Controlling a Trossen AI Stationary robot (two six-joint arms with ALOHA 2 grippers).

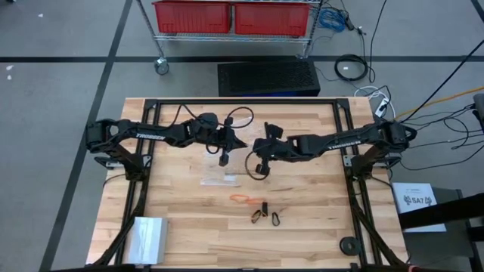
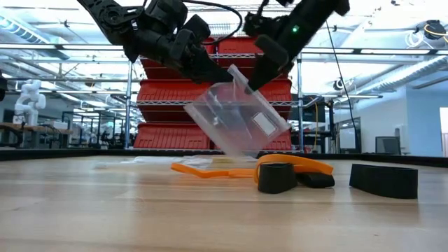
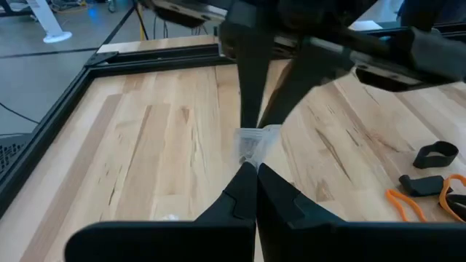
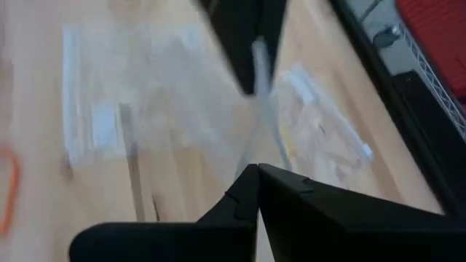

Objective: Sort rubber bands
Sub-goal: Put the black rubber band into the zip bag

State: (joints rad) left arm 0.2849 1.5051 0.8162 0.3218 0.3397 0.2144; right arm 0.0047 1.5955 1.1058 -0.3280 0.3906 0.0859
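Observation:
A clear plastic bag (image 2: 238,119) hangs tilted above the middle of the table, between my two grippers. My left gripper (image 2: 222,77) comes from the table's left and my right gripper (image 2: 252,82) from its right. Both are shut on the bag's raised corner and meet tip to tip (image 1: 249,146). The rubber bands lie flat on the wood nearer the front edge: an orange one (image 1: 240,198) and three black ones (image 1: 259,214) (image 1: 277,219). In the low view the orange band (image 2: 210,170) and a black band (image 2: 276,178) lie in front of the bag. My left gripper pinches the bag's top edge (image 3: 251,144) between its two fingers, at the raised corner. The fingers slant down from the table's left. The bag hangs below them, tilted. Whether its lower end touches the table I cannot tell. My right gripper pinches the same top edge (image 4: 256,138) between its two fingers, facing my left gripper's tips. The fingers slant down from the table's right. The film runs as a thin strip between the two grippers, and the rest hangs below.
A second clear bag (image 1: 221,180) lies flat on the wood just in front of the grippers. A pale box sits at the near left corner, and a small black disc (image 1: 349,245) at the near right. A black frame (image 1: 242,100) borders the table.

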